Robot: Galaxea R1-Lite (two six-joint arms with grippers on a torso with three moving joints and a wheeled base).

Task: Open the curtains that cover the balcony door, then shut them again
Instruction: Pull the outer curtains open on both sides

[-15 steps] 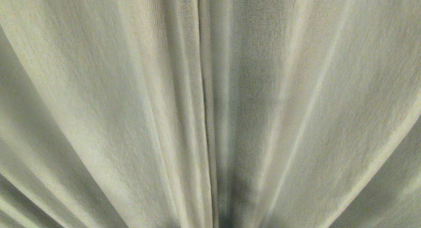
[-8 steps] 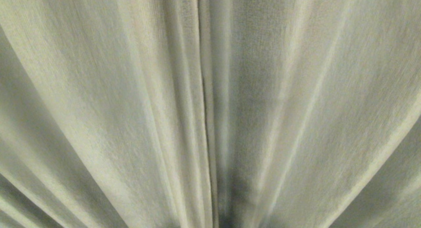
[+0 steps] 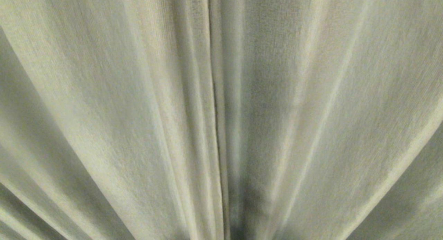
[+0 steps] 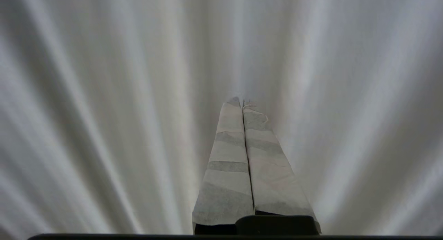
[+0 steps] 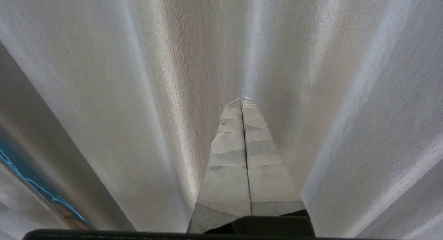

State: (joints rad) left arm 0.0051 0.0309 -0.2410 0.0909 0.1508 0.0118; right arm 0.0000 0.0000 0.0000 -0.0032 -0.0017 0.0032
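The curtains (image 3: 138, 112) fill everything in front of my head: pale cream fabric hanging in long vertical folds that fan outward toward the near edge of my view, with a narrow dark seam (image 3: 216, 112) running top to bottom just left of centre, where two edges meet. They are drawn shut, and no glass or frame of the balcony door shows through them. Neither of my arms appears in the head view. Through my left wrist camera, my left gripper (image 4: 243, 102) points straight at the folds, its tape-wrapped fingers (image 4: 228, 157) clenched flat against each other with nothing between them, tips close to the cloth. My right gripper (image 5: 241, 101) likewise faces the curtains, fingers (image 5: 263, 157) pressed together and empty. A strip of blue (image 5: 24, 177) shows at the fabric's edge in that view.
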